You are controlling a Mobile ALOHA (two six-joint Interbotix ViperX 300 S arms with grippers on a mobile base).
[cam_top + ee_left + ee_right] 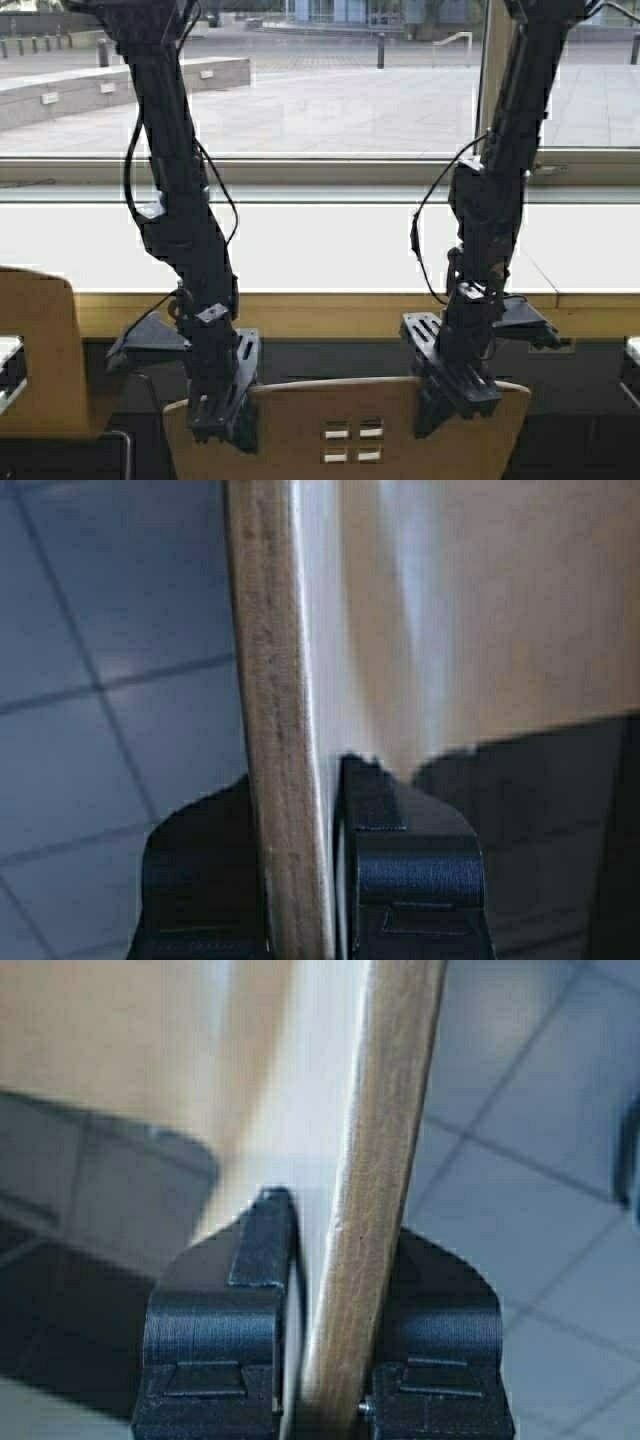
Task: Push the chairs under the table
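A light tan plywood chair (350, 430) with four small square cutouts stands in the middle foreground, its backrest facing the table (320, 312). The table has a pale glossy top and a wood front edge. My left gripper (225, 415) grips the left end of the backrest's top edge. My right gripper (452, 398) grips the right end. In the left wrist view the backrest edge (270, 630) runs between the black fingers of the left gripper (295, 780). The right wrist view shows the same edge (395, 1080) clamped in the right gripper (345, 1225). The legs are hidden.
A second tan chair (35, 350) stands at the left, beside the held one. Part of another object (632, 365) shows at the right border. Behind the table is a wide window (330, 100) onto a paved plaza. Grey floor tiles (100, 680) lie below.
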